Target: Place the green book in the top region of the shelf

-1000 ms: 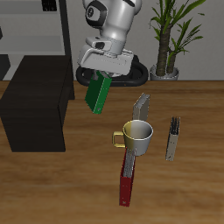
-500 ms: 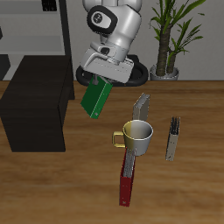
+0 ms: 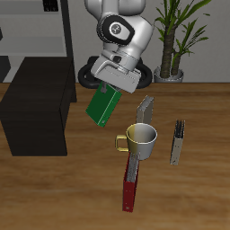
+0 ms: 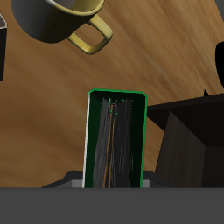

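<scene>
The green book hangs tilted in the air above the table, held at its upper end by my gripper, which is shut on it. In the wrist view the green book shows its dark grey page edges between the fingers. The shelf, a large matte black box, stands on the table beside the book, its flat top a little below the gripper's height. The shelf shows as dark panels in the wrist view.
A cream mug stands near the book, with a grey book upright behind it and a dark red book in front. Another grey book stands farther off. A plant pot and a thin dark rack are at the back.
The wrist has turned, so the green book tilts more and its lower end has swung toward the mug. The gripper has shifted slightly toward the mug and lower.
</scene>
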### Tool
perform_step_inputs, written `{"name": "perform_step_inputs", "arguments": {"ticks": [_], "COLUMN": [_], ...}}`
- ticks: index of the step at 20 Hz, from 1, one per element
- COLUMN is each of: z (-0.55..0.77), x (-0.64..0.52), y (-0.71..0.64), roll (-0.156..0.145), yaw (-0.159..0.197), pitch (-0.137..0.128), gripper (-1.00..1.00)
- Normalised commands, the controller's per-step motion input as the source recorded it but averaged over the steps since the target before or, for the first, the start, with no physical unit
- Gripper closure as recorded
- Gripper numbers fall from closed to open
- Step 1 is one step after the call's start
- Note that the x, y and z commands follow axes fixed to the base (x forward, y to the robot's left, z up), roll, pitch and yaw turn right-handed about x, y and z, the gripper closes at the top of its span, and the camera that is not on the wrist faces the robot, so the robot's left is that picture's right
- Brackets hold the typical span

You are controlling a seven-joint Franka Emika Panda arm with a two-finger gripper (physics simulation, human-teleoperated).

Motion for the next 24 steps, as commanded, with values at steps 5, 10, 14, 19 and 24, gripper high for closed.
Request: {"name": "perform_step_inputs", "arguments": {"ticks": [5, 10, 14, 19, 24], "z": [0.11, 0.17, 0.11, 0.08, -0.01], "x": [0.03, 0.09, 0.12, 0.1, 0.03], "y": [-0.26, -0.38, -0.3, -0.23, -0.1], "roll": [-0.161, -0.154, -0.102, -0.09, -0.065], "yaw": [-0.06, -0.022, -0.011, -0.005, 0.017], "pitch": [-0.011, -0.045, -0.029, -0.038, -0.051], "gripper": [1.0, 1.0, 1.0, 1.0, 1.0]}}
